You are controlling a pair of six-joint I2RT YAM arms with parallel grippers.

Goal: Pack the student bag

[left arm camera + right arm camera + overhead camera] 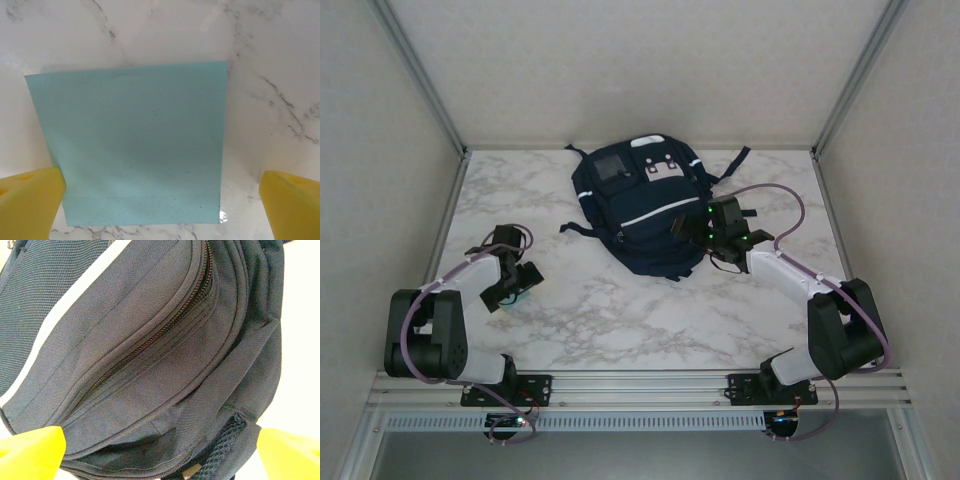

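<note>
The student bag (638, 205) lies flat at the back middle of the marble table (620, 320), dark navy with a white stripe and grey patches. Its zipped front pocket (150, 340) shows close up in the right wrist view. My right gripper (705, 235) hovers open over the bag's right lower side, yellow fingertips (30, 452) spread wide with fabric between them. At the left, my left gripper (515, 285) stands open just above a flat light teal card (130, 145) lying on the table. Its yellow fingertips (27, 200) straddle the card's near edge.
Bag straps (730, 165) trail off to the right and left of the bag. A side mesh pocket (225, 445) sits near my right gripper. Metal frame posts (420, 80) and walls enclose the table on three sides.
</note>
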